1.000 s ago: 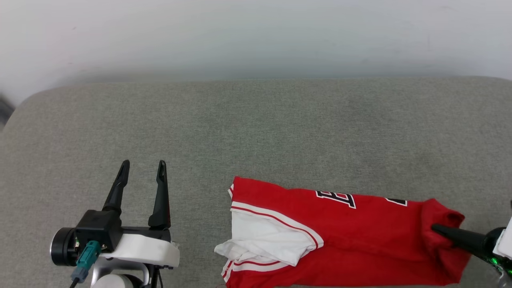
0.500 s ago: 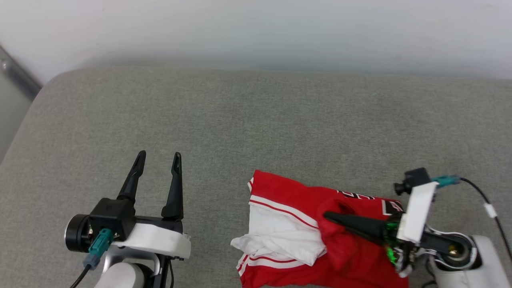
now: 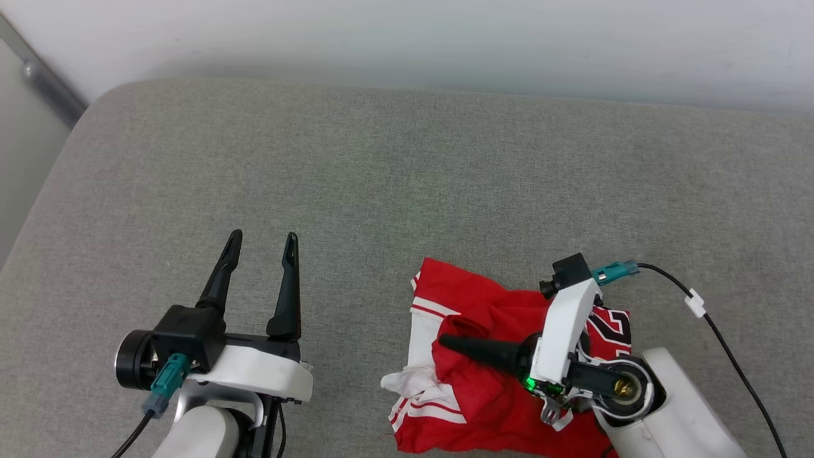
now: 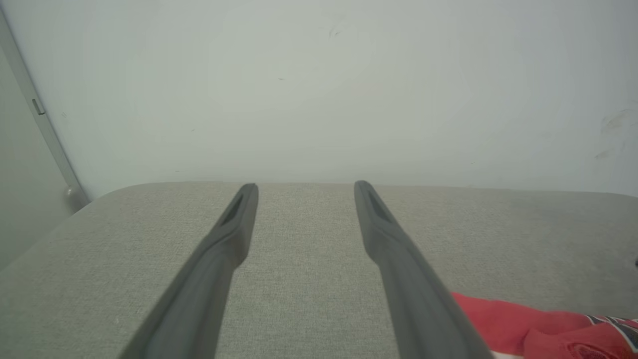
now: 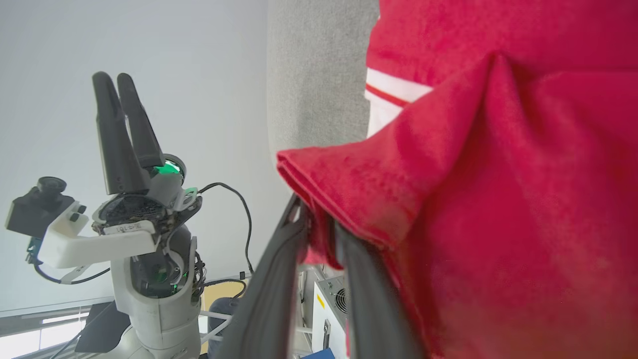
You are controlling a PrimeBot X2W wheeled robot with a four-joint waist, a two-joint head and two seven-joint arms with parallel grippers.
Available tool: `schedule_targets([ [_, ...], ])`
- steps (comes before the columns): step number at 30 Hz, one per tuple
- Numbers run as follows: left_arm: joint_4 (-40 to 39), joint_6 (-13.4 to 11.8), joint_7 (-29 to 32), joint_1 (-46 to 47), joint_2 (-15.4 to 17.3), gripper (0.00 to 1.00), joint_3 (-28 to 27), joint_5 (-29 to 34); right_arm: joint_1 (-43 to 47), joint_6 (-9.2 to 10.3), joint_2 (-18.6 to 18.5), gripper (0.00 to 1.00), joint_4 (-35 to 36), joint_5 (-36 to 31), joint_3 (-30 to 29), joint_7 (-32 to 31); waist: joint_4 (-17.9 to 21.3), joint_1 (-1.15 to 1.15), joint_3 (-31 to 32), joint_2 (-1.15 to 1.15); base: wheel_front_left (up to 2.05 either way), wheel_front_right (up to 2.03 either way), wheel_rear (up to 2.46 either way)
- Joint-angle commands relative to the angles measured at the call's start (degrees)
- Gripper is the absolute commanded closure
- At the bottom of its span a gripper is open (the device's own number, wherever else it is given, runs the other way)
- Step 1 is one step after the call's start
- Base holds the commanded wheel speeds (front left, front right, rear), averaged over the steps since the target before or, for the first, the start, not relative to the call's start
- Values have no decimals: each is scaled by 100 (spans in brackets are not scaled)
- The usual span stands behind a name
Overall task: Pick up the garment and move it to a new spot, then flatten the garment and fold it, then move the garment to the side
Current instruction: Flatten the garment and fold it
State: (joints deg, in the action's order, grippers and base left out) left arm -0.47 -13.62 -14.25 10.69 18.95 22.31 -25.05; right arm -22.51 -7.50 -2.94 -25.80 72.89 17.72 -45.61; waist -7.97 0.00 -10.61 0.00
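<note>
Red garment lies bunched near the front edge of the grey cushion, with the right gripper lying across it. The right wrist view shows what the head view hides: its two fingers squeeze a red fold. Beside them the left gripper sits with fingers wide apart, holding nothing.

Garment right of left tool
</note>
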Motion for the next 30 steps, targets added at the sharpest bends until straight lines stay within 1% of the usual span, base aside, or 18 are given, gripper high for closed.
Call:
schedule_targets([
  [1,23,17,-27,39,-28,0,-6,-15,-109,2,4,0,-45,-63,69,95,9,0,-9,0,0,0,0],
  [4,60,19,-46,24,-44,0,-24,-22,-179,2,-8,0,-3,-180,209,177,53,0,-4,0,0,0,0],
  [9,115,27,-56,-4,-39,0,-36,-10,-256,2,-273,0,476,-600,522,281,173,0,74,0,0,0,0],
  [12,135,15,-62,-44,-46,0,-43,-16,-168,2,-512,0,896,-907,675,425,255,0,150,0,0,0,0],
  [15,149,-8,-62,-93,-37,0,-49,-17,-55,2,-846,0,1278,-1447,694,798,346,0,223,0,0,0,0],
  [18,155,-53,-64,-135,-14,0,-70,-20,89,2,-1108,0,1494,-2157,519,1296,456,0,292,0,0,0,0],
  [21,172,-68,-67,-205,14,0,-84,-31,292,2,-1321,0,1623,-2843,143,1723,571,0,347,0,0,0,0],
  [23,171,-92,-66,-222,23,0,-95,-30,458,2,-1396,0,1698,-3284,-158,1973,640,0,388,0,0,0,0],
  [28,164,-142,-47,-302,55,0,-109,-34,970,2,-1481,0,1918,-4353,-1051,2579,778,0,496,0,0,0,0],
  [30,166,-162,-48,-335,71,0,-118,-49,1180,2,-1386,0,2059,-4692,-1371,2881,818,0,533,0,0,0,0],
])
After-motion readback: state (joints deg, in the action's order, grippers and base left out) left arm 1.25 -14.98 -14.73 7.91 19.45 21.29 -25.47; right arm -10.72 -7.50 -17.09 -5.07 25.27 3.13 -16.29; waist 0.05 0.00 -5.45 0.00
